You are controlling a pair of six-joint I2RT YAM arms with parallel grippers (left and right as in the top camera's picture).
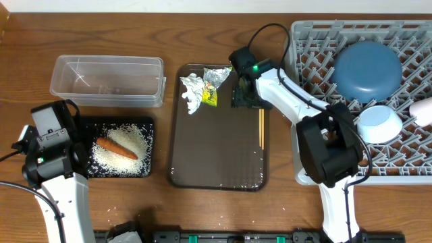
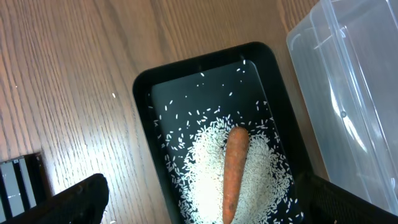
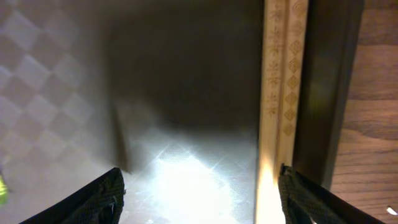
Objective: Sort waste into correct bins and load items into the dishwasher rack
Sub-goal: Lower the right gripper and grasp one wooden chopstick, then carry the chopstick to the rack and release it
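While the right tool [image 3: 199, 198] hangs released over the chopsticks [image 3: 278, 93] at the right edge of the brown serving tray [image 1: 216, 162], the left tool [image 2: 210, 204] gapes wide above the black tray [image 2: 143, 87], where a carrot [image 2: 235, 163] lies on rice [image 2: 202, 158], on the bench [image 1: 280, 212].

a brown wooden table [image 1: 27, 40] with fine, straight grain fills the view under soft, even light from above. a pale strip [image 1: 135, 5] runs along its far edge.
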